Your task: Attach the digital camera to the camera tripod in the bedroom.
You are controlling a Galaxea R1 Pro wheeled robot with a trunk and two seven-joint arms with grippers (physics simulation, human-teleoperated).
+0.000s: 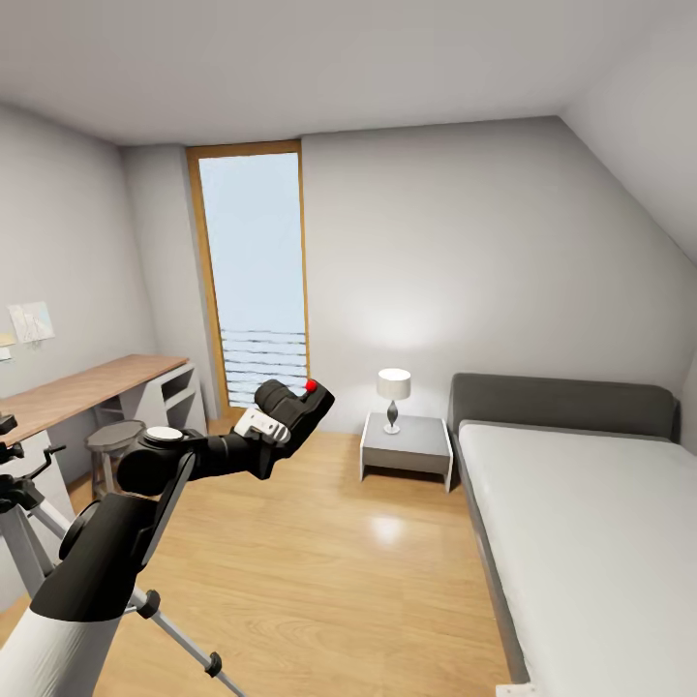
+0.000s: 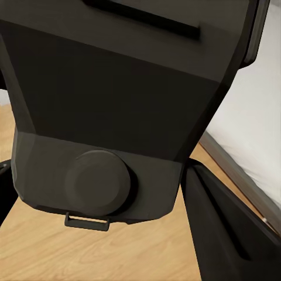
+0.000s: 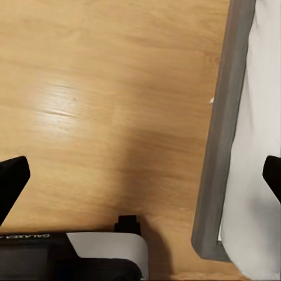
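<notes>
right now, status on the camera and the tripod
Left gripper shut on digital camera, held up over the floor. Right gripper open, over floor beside the bed. Camera tripod at lower left, unattached. Nothing between.

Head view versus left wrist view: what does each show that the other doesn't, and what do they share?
Head view alone: the camera tripod at the lower left, the window, desk, nightstand and lamp. Left wrist view alone: the digital camera's underside close up, with a round knob, between dark fingers. Both: the digital camera held in the left gripper, the wood floor and the bed.
</notes>
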